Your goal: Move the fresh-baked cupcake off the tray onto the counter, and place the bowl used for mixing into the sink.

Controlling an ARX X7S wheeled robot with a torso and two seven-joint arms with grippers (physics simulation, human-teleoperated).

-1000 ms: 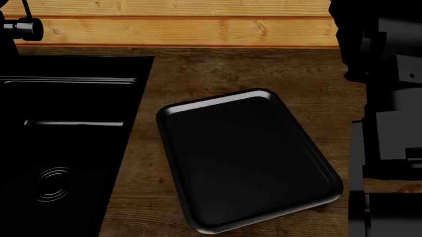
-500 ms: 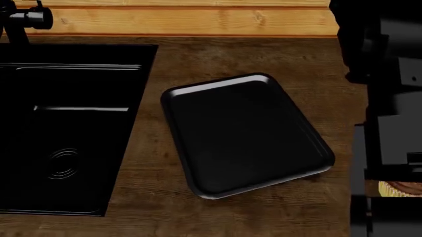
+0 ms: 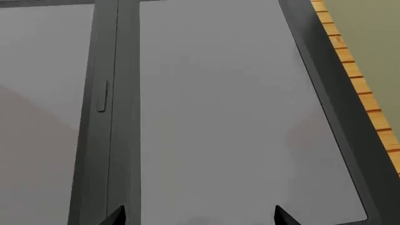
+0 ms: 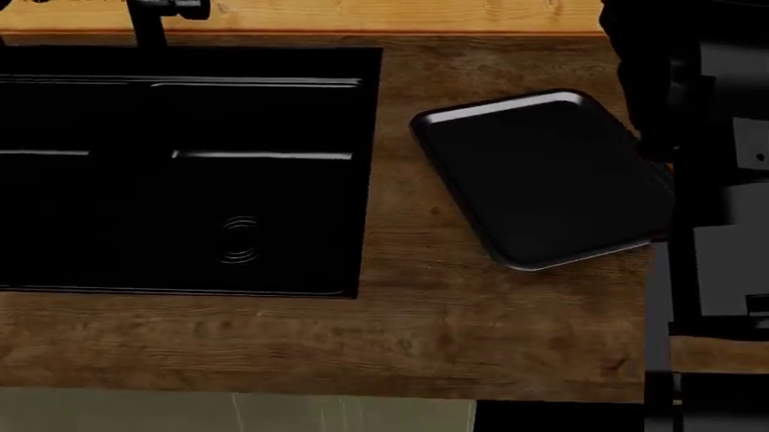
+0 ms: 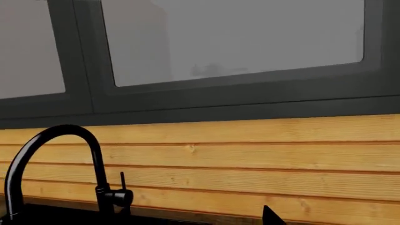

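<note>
We see tray bare on surface, right of sink — cupcake, bowl unseen. Left jaws spread — right jaws' state we cannot tell.

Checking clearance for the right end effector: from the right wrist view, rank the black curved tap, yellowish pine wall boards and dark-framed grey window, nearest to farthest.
1. Black curved tap, in front of the boards.
2. Yellowish pine wall boards, behind the tap.
3. Dark-framed grey window, higher up the wall.
</note>
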